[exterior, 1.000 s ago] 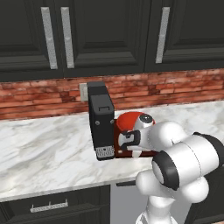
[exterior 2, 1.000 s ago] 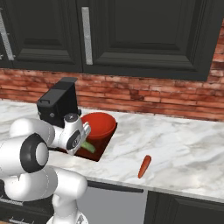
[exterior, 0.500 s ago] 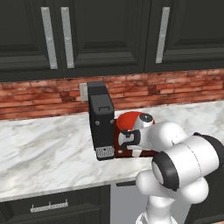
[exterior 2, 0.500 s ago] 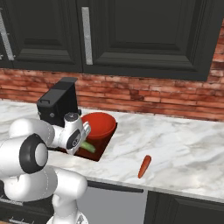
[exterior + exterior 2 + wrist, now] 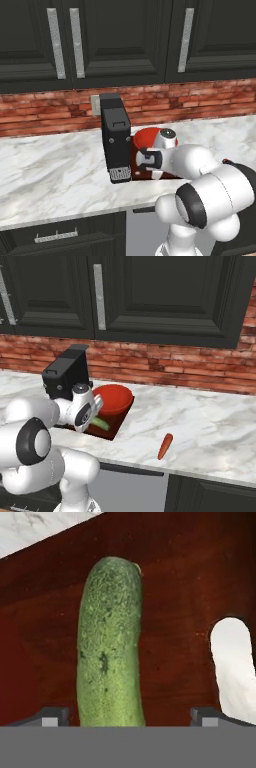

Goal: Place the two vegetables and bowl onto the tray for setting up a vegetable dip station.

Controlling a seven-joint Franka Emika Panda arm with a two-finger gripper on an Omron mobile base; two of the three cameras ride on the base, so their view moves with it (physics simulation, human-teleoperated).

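The green cucumber [image 5: 110,647] lies flat on the dark reddish-brown tray [image 5: 175,587], beside its pale handle slot [image 5: 232,662]. My gripper [image 5: 129,717] hovers just over the cucumber's near end, open, with a gap between each fingertip and the cucumber. In the right base view the cucumber [image 5: 100,424] rests on the tray [image 5: 114,430] in front of the red bowl [image 5: 112,397], which also stands on the tray. My hand [image 5: 82,408] hangs low over the tray's near left part. The orange carrot [image 5: 165,446] lies on the marble counter, well to the right of the tray.
A tall black box-shaped appliance [image 5: 116,137] stands right against the tray's left side, close to my hand. The brick wall runs behind the bowl [image 5: 147,140]. The carrot lies near the counter's front edge [image 5: 190,473].
The jaws have spread wide apart and let go of the cucumber, which now rests on the tray. The arm has barely moved.
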